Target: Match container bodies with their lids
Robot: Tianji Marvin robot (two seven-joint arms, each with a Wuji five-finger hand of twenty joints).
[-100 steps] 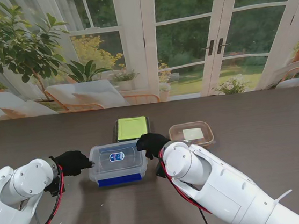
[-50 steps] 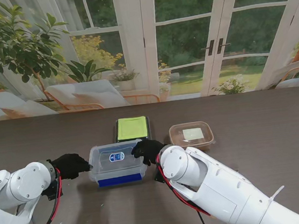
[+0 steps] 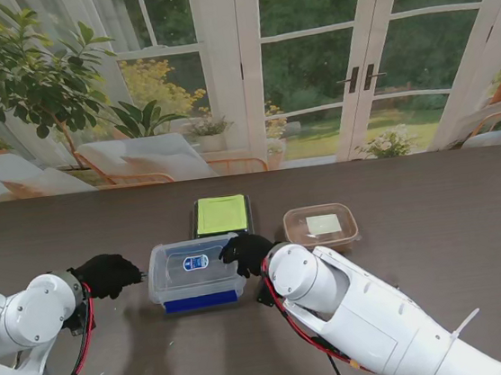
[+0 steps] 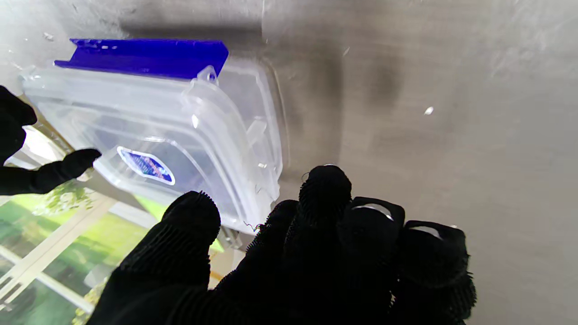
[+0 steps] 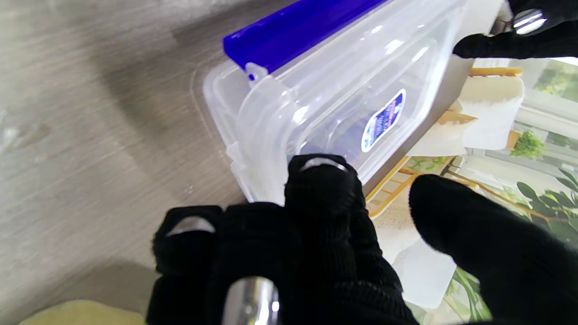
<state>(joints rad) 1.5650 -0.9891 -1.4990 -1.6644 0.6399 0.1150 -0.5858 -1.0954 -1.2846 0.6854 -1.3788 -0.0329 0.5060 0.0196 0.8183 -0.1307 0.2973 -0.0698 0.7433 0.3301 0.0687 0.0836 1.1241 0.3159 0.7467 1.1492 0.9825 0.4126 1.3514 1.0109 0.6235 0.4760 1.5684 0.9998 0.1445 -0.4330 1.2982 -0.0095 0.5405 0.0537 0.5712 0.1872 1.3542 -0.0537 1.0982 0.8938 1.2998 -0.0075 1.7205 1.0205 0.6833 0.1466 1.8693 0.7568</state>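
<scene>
three containers sit on the dark desk [image 3: 438,247]: one clear container [image 3: 197,273] with a blue clip along its near side, one dark container with a yellow-green lid [image 3: 221,214] just behind it, and one brownish translucent container [image 3: 321,225] to the right of both. the clear one carries one clear lid with a single blue oval label [image 3: 196,262] on top, and that lid lies on the body; the wrist views show its corner overhanging the rim slightly, so whether it is fully seated cannot be told.

two black-gloved hands flank the clear container. the left hand [image 3: 107,274] is just beside its left end, apart from it in the stand view, fingers loosely curled and holding nothing; in the left wrist view the fingers [image 4: 325,189] hang near the lid's corner without a clear touch. the right hand [image 3: 246,251] is at the right far corner of the clear container, fingers bent down onto the lid's edge; the right wrist view shows one fingertip [image 5: 323,178] resting on the lid's corner, thumb held apart, nothing gripped.

two white arms rise from the bottom corners, each with red cable along it.
</scene>
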